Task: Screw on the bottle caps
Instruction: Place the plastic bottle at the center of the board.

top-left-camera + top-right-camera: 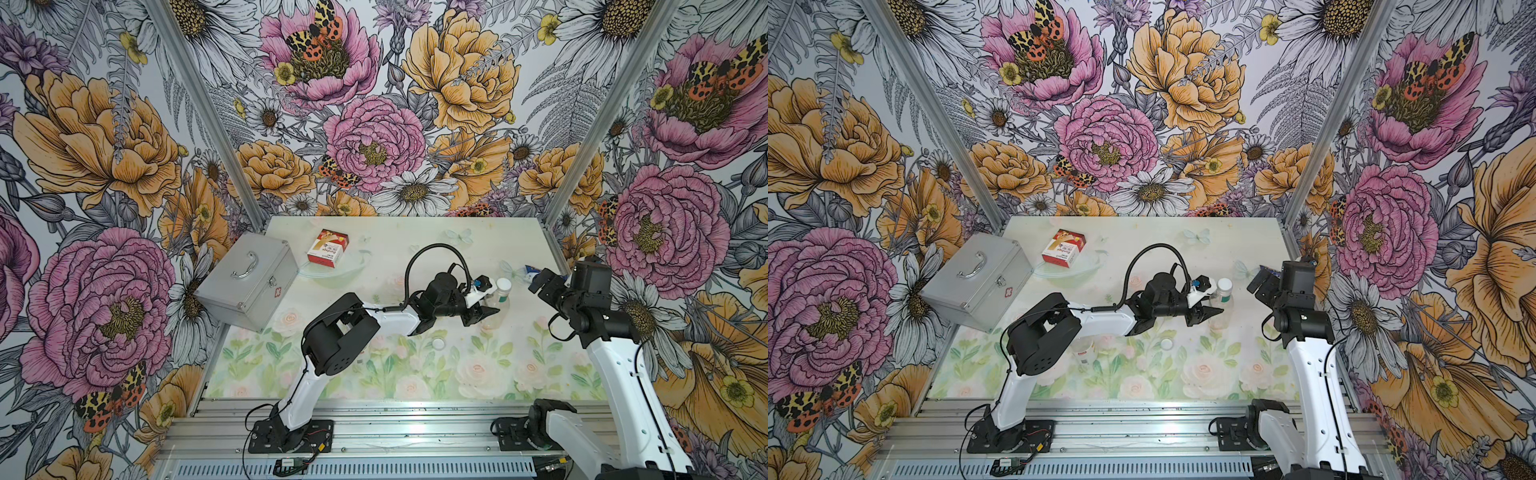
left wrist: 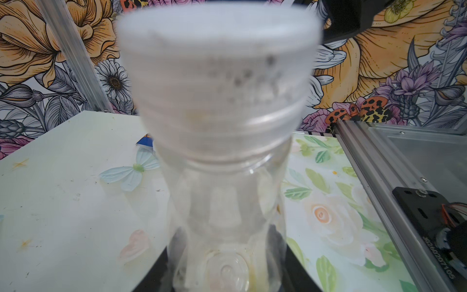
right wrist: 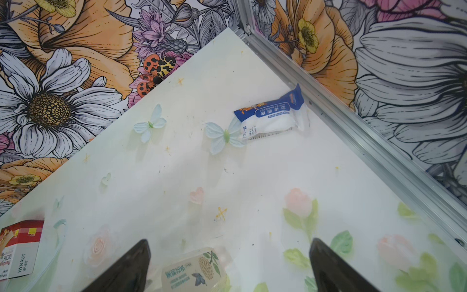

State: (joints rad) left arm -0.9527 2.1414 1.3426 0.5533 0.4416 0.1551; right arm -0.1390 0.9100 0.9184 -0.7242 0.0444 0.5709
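My left gripper [image 1: 484,311] is shut on the lower body of a clear bottle [image 1: 498,305] with a white-and-green label, held upright over the table's right half. A white cap [image 1: 503,284] sits on its neck. In the left wrist view this bottle [image 2: 227,202] and its cap [image 2: 217,38] fill the middle, with the left gripper [image 2: 227,278] dark on both sides of the base. My right gripper [image 1: 540,282] hangs open to the right of the cap, apart from it; the right gripper [image 3: 228,252] holds nothing. A loose white cap [image 1: 438,343] lies on the table. A second clear bottle [image 1: 1083,351] with a red label stands behind my left elbow.
A silver case [image 1: 247,282] stands at the left edge. A red-and-white box [image 1: 328,247] lies at the back, and a blue-and-white gauze packet [image 3: 273,118] lies by the right rail. Aluminium rails [image 3: 353,126] border the table.
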